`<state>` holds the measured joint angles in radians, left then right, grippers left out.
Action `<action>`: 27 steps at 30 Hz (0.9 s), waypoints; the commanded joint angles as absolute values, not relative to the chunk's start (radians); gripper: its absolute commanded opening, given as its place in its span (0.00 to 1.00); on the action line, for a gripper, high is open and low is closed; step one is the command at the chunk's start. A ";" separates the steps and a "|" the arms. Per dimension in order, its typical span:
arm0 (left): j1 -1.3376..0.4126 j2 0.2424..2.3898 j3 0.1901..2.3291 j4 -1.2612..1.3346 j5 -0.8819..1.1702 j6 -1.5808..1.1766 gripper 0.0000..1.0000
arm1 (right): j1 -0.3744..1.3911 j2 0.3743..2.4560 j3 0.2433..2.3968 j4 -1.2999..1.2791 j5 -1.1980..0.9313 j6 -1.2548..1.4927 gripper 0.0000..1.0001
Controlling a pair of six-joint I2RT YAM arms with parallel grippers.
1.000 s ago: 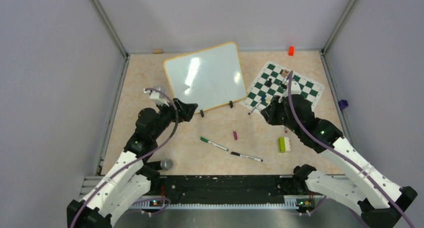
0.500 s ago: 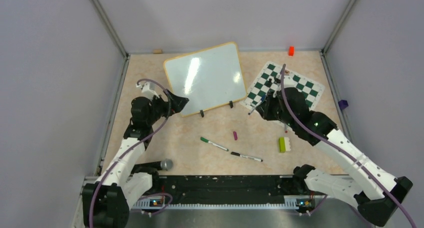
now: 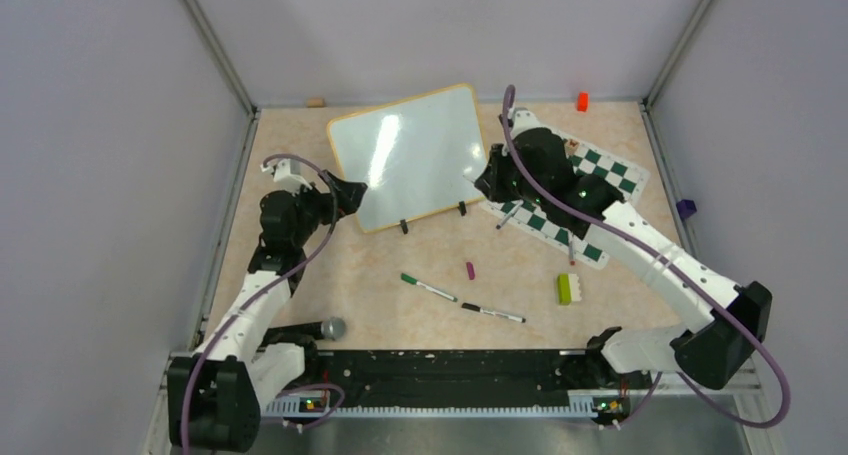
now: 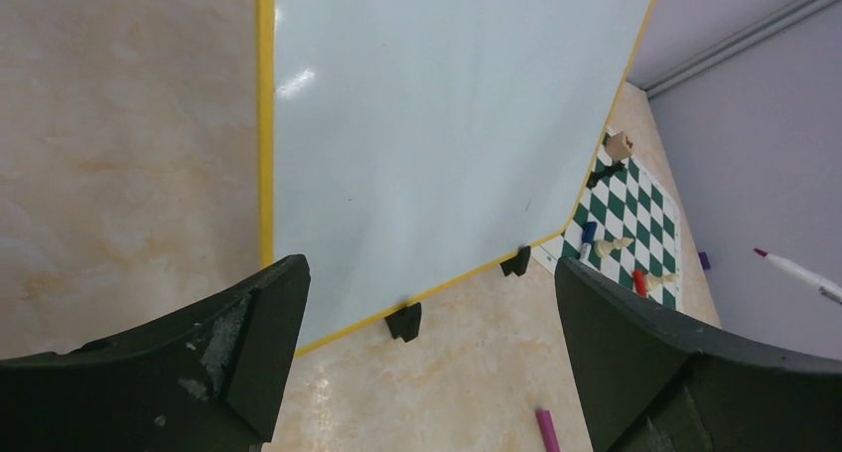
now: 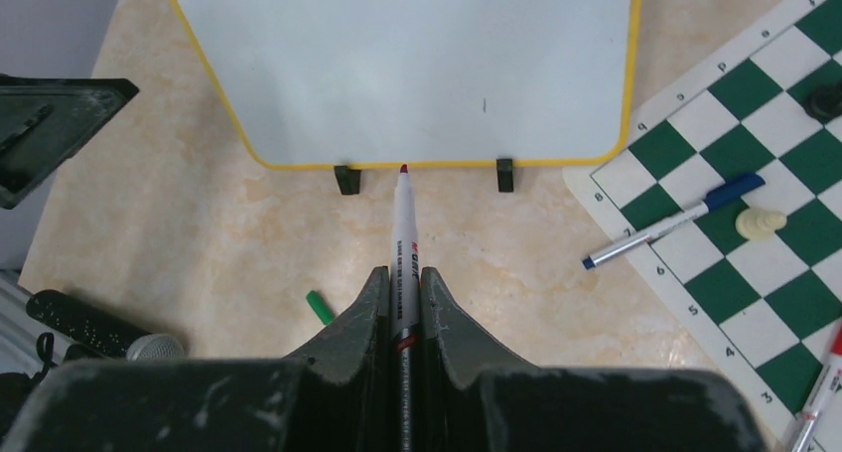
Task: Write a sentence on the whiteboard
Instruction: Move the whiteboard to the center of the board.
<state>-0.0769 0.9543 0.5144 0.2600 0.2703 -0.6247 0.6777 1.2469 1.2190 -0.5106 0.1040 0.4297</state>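
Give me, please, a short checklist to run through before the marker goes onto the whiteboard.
1. Marker gripped: ok. The right tool is shut on the red-tipped marker.
2. Cap off: ok. The tip is bare and points at the board.
3. Writing surface free: ok. The whiteboard shows no words.
4. Board steadied: not ok. The left tool stands open at its near left corner, gripping nothing.
5. Tip on the surface: not ok. In the right wrist view it sits at the lower yellow frame, between the black feet.
6. Tip height above the board: cannot tell.
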 commanded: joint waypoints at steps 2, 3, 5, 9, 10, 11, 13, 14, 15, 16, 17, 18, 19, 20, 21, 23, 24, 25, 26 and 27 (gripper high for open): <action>-0.016 1.031 0.547 0.390 0.325 -0.594 0.99 | 0.675 1.316 1.368 -0.449 0.039 0.329 0.00; -0.008 1.038 0.549 0.402 0.339 -0.592 0.99 | 0.674 1.328 1.386 -0.450 0.040 0.321 0.00; 0.013 1.052 0.574 0.371 0.316 -0.565 0.99 | 0.668 1.349 1.419 -0.463 0.064 0.322 0.00; 0.045 1.075 0.614 0.319 0.255 -0.544 0.95 | 0.642 1.378 1.463 -0.459 0.052 0.334 0.00; 0.050 1.076 0.604 0.342 0.251 -0.543 0.95 | 0.641 1.380 1.470 -0.448 0.049 0.331 0.00; 0.053 1.079 0.585 0.380 0.254 -0.538 0.97 | 0.641 1.383 1.474 -0.439 0.043 0.328 0.00; 0.063 1.102 0.524 0.516 0.275 -0.530 0.99 | 0.641 1.397 1.487 -0.420 0.029 0.320 0.00; 0.069 1.125 0.503 0.595 0.284 -0.535 0.99 | 0.642 1.408 1.496 -0.418 0.021 0.316 0.00; 0.085 1.150 0.481 0.667 0.328 -0.532 0.99 | 0.640 1.419 1.506 -0.417 0.009 0.310 0.00; 0.104 1.179 0.461 0.748 0.397 -0.525 0.99 | 0.641 1.431 1.518 -0.418 0.005 0.305 0.00; 0.127 1.210 0.451 0.803 0.426 -0.537 0.99 | 0.642 1.441 1.529 -0.418 -0.009 0.298 0.00; 0.147 1.239 0.456 0.821 0.444 -0.574 0.99 | 0.641 1.450 1.537 -0.417 -0.027 0.292 0.00; 0.167 1.270 0.468 0.834 0.470 -0.619 0.99 | 0.641 1.456 1.544 -0.416 -0.034 0.286 0.00; 0.183 1.310 0.487 0.847 0.505 -0.644 0.99 | 0.640 1.463 1.548 -0.415 -0.039 0.281 0.00; 0.196 1.347 0.510 0.852 0.554 -0.657 0.99 | 0.640 1.468 1.549 -0.413 -0.042 0.274 0.00; 0.207 1.421 0.552 0.893 0.703 -0.643 0.97 | 0.640 1.475 1.546 -0.410 -0.049 0.264 0.00; 0.207 1.450 0.559 0.928 0.748 -0.651 0.94 | 0.641 1.479 1.544 -0.411 -0.051 0.261 0.00; 0.207 1.477 0.557 0.987 0.773 -0.674 0.93 | 0.640 1.483 1.540 -0.410 -0.056 0.258 0.00; 0.207 1.504 0.547 1.064 0.793 -0.698 0.93 | 0.640 1.487 1.538 -0.409 -0.062 0.254 0.00; 0.207 1.535 0.542 1.136 0.811 -0.725 0.93 | 0.639 1.490 1.535 -0.408 -0.070 0.251 0.00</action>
